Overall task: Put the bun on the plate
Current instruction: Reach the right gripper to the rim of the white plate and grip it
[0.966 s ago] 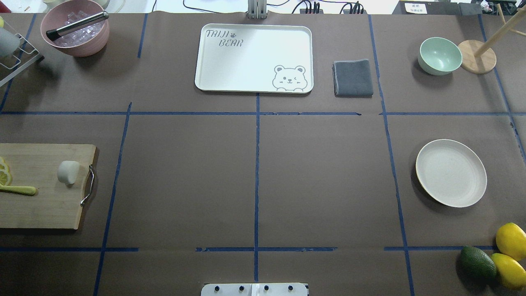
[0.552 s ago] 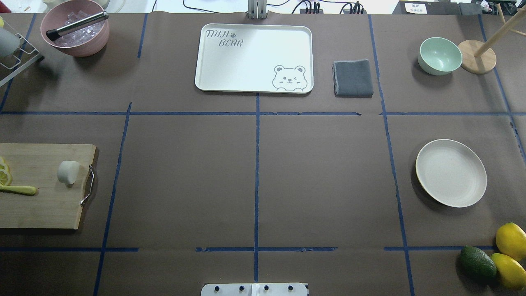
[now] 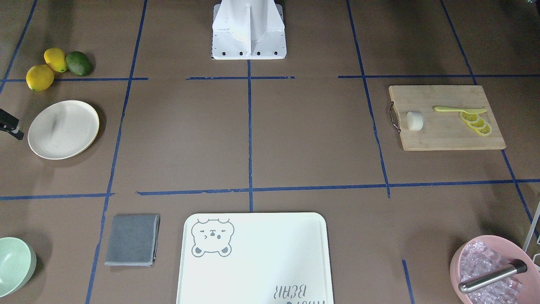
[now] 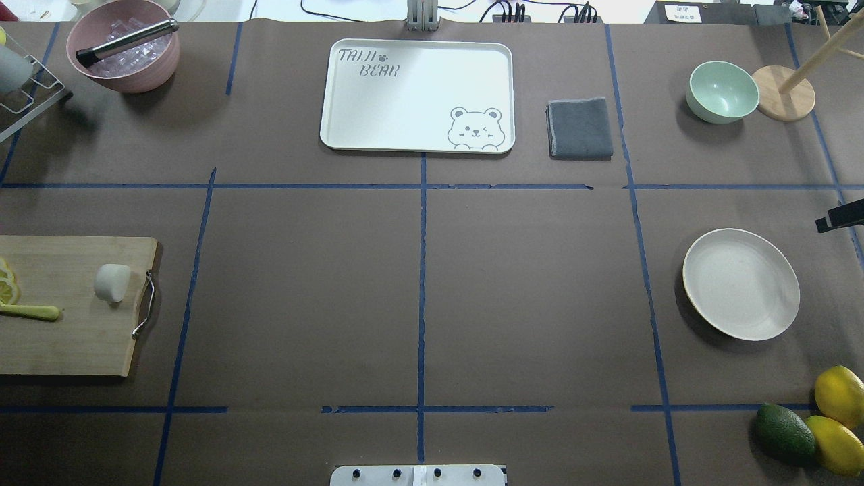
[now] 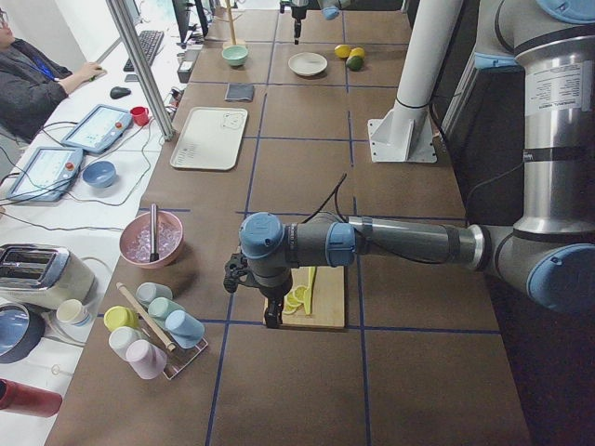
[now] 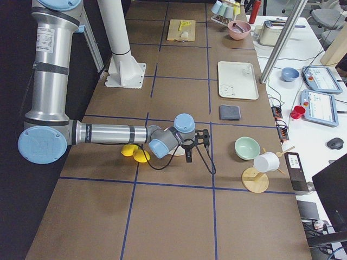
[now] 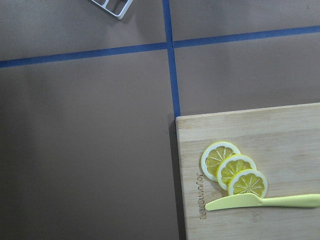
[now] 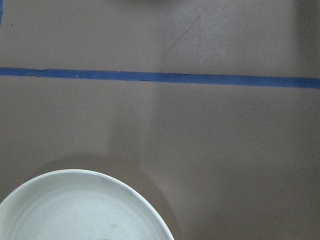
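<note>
Hanging just off the lemon-slice corner of the wooden cutting board (image 4: 67,337), the left gripper (image 5: 271,318) shows only in the left side view. From there one cannot tell whether its jaws are apart or closed. Its wrist camera looks down on that corner, where three lemon slices (image 7: 234,172) overlap in a row with a pale yellow knife (image 7: 262,201) lying just beside them.

The bun (image 4: 112,282) is farther along the same board, beyond the slices and the knife. It lies at the opposite end, near the metal handle (image 4: 144,304) and well apart from that gripper, resting free on the wood. It is a small, smooth, white lump, a rounded cylinder lying on its side, much smaller than the board.

Across the table, well apart from the bun, sits the plate (image 4: 741,283): round, shallow and cream-white, with a faintly yellowish rim. The right gripper (image 4: 839,217) is near the plate's outer rim, apart from it. Only a dark tip of it enters at the edge of the overhead view, so whether it is open or closed cannot be told either.

Along the far side of the table stand a pink bowl (image 4: 125,64) of ice, a white bear-printed tray (image 4: 415,94), a folded grey cloth (image 4: 580,128) and a mint-green bowl (image 4: 722,91).
</note>
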You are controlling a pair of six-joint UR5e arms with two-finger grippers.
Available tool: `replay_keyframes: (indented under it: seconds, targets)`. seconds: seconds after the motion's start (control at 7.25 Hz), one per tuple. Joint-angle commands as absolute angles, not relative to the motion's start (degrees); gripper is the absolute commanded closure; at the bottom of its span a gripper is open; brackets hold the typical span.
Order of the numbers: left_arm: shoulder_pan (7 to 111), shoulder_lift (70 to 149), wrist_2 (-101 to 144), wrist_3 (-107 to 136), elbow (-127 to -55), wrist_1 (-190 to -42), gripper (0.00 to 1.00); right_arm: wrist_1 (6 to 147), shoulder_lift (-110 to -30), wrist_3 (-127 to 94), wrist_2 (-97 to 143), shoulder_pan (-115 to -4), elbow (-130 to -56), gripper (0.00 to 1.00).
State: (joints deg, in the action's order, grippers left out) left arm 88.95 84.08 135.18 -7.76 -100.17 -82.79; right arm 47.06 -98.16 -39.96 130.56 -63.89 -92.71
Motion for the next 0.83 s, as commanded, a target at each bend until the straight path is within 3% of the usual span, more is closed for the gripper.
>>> replay_keyframes:
  seconds: [0.0, 0.28, 0.55, 0.69]
  targets:
    - [88.86, 84.11, 135.18, -7.74, -100.11, -82.79, 0.0, 44.91, -99.4, -42.1, 129.38, -59.87, -92.29, 0.07]
    - [88.94, 84.11, 135.18, -7.73, -100.02, -82.79, 0.0, 44.74, -101.51, -41.57, 129.2, -58.81, -92.29, 0.18]
    - [88.86, 84.11, 135.18, -7.73, -100.02, -82.79, 0.0, 44.74, -101.43, -42.1, 129.2, -57.58, -92.02, 0.41]
    - [88.86, 84.11, 135.18, -7.82, -100.02, -82.88, 0.0, 44.74, -101.43, -42.1, 129.29, -57.48, -92.02, 0.84]
